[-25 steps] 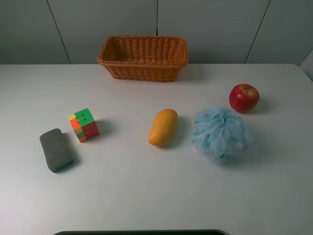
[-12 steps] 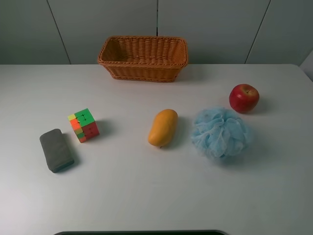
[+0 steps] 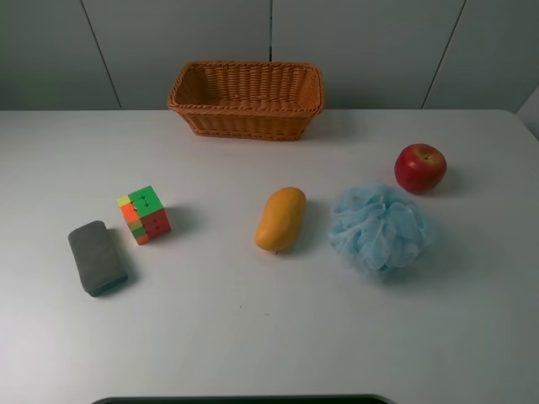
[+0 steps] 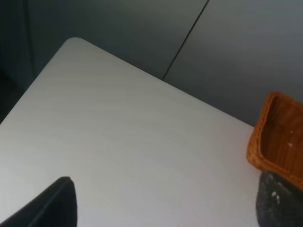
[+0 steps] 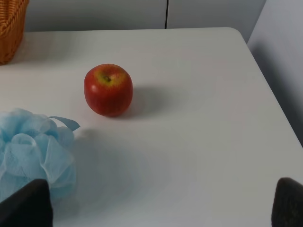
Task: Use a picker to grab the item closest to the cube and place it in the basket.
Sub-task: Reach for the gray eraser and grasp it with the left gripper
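**Exterior high.** No change across the last second: every object lies where it did, and neither arm has come into this view. Judgement: the pick has not begun.
- The cube (image 3: pixel 144 215) sits on the left of the table (image 3: pixel 253 337).
- A grey block (image 3: pixel 98 257) lies just beside it on the near-left, and they do not seem to touch. It is clearly the nearest item, so it is the target.
- The mango (image 3: pixel 280 219), blue bath puff (image 3: pixel 380 227) and apple (image 3: pixel 420 167) are well apart from the cube, to the right.
- The basket (image 3: pixel 244 122) stands at the far edge, with nothing visible inside.

**Left wrist.** The left gripper (image 4: pixel 163 203) has its jaws spread wide, with dark fingertips (image 4: pixel 52 203) at the picture's edges and nothing between them. It looks over bare table towards one end of the basket (image 4: pixel 277 142). The block and cube are out of this view.

**Right wrist.** The right gripper (image 5: pixel 156 208) is likewise spread and holding nothing. The apple (image 5: pixel 108 90) and puff (image 5: pixel 33 151) lie ahead of it.

**Writing.** No brand or label is readable. A small mark on the cube's green face is too small to make out.
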Tool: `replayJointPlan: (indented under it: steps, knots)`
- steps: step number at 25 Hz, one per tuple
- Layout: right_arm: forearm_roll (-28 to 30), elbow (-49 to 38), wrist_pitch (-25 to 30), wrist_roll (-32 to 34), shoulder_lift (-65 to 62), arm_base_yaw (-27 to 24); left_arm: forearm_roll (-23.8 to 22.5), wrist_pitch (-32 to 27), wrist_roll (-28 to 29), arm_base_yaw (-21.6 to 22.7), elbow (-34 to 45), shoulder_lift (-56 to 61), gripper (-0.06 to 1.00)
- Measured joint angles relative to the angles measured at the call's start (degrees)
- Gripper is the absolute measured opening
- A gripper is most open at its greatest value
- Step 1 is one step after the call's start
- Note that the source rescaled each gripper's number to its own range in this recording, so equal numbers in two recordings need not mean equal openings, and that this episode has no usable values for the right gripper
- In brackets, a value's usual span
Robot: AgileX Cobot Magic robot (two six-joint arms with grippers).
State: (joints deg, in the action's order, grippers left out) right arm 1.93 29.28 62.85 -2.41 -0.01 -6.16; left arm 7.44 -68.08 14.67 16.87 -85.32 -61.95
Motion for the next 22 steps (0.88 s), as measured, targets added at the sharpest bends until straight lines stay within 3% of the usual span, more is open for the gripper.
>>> replayJointPlan:
  steps: [5, 10, 15, 22]
  knots:
    - [0.00, 0.00, 0.00, 0.00, 0.00, 0.00, -11.02, 0.23, 2.28, -12.46, -2.08, -7.86, 0.96]
    - [0.00, 0.00, 0.00, 0.00, 0.00, 0.00, -19.54, -0.94, 12.81, -25.91, -2.16, -15.65, 0.96]
    - [0.00, 0.00, 0.00, 0.00, 0.00, 0.00, -20.57, -1.69, 23.28, -34.71, -2.16, -23.10, 0.96]
    - [0.00, 0.00, 0.00, 0.00, 0.00, 0.00, -19.36, -1.69, 30.66, -40.27, 4.53, -26.61, 0.96]
